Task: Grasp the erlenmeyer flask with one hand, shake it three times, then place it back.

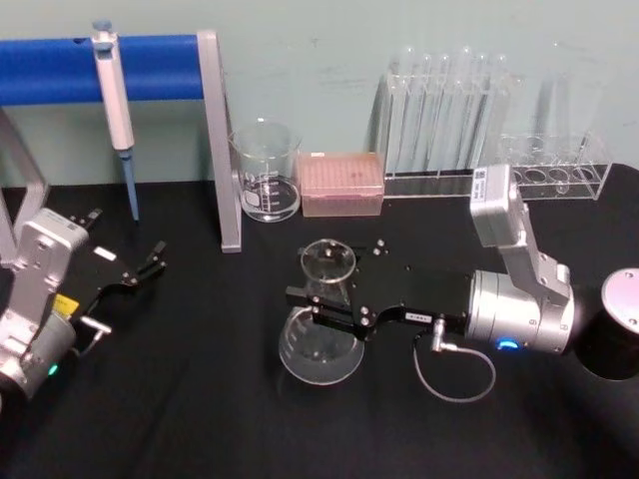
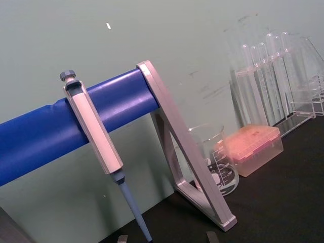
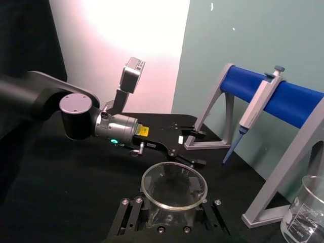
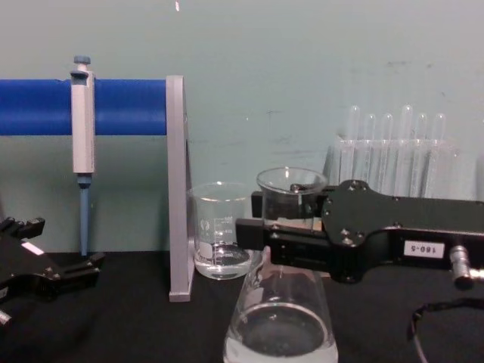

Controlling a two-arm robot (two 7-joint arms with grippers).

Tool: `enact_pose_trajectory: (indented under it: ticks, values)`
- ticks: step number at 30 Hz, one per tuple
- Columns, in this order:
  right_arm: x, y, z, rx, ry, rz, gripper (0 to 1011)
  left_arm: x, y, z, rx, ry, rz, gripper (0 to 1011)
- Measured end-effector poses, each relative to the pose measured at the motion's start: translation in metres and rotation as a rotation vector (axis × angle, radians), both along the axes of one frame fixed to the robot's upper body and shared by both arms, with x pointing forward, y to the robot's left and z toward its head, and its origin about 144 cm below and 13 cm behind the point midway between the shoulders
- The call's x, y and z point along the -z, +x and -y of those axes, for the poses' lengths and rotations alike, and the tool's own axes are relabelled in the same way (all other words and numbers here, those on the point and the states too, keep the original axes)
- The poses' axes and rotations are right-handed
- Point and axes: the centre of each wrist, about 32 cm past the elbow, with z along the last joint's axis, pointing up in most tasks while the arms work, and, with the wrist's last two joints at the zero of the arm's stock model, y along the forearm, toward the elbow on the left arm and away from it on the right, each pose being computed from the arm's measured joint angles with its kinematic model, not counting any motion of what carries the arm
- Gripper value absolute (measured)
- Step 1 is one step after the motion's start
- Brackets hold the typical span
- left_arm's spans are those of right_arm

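1. Looking down from the head camera, I see the right tool (image 1: 321,297) reaching in from the right, at the middle of the black worktop (image 1: 200,409).
2. Its flat black jaws are clamped on the narrow neck of the clear glass conical flask (image 1: 319,354), just under the rim.
3. In the chest view the flask (image 4: 280,318) stands upright with a little clear liquid pooled in its wide base. I cannot tell whether the base touches the worktop.
4. The left tool (image 1: 140,269) sits low at the left, well apart from the flask, with its fingers spread and holding nothing.
5. Beyond the flask, a straight-sided glass beaker with printed graduations (image 1: 266,170) stands just beside a pink translucent tip box (image 1: 340,183).
6. A clear rack of glass test tubes (image 1: 449,110) stands at the far right.
7. At the far left, a grey and blue pipette (image 1: 115,100) hangs from a blue bar on a grey frame (image 1: 150,65).
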Motion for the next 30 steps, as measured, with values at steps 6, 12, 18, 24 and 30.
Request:
enact_pose_trajectory:
  ticks: [6, 12, 18, 24, 30]
  values:
    - [0.0005, -0.0001, -0.0004, -0.005, -0.001, 0.0, 453, 0.0, 0.0, 0.0, 0.0, 0.0, 0.0, 1001]
    - [0.0011, -0.0002, -0.0008, 0.038, 0.007, 0.001, 453, 0.0, 0.0, 0.0, 0.0, 0.0, 0.0, 1001]
    - [0.0014, -0.0005, 0.0005, 0.129, 0.027, 0.002, 453, 0.0, 0.0, 0.0, 0.0, 0.0, 0.0, 1001]
    - [0.0012, -0.0013, 0.004, 0.26, 0.05, 0.005, 453, 0.0, 0.0, 0.0, 0.0, 0.0, 0.0, 1001]
    - [0.0012, -0.0016, 0.0092, 0.378, 0.067, 0.011, 453, 0.0, 0.0, 0.0, 0.0, 0.0, 0.0, 1001]
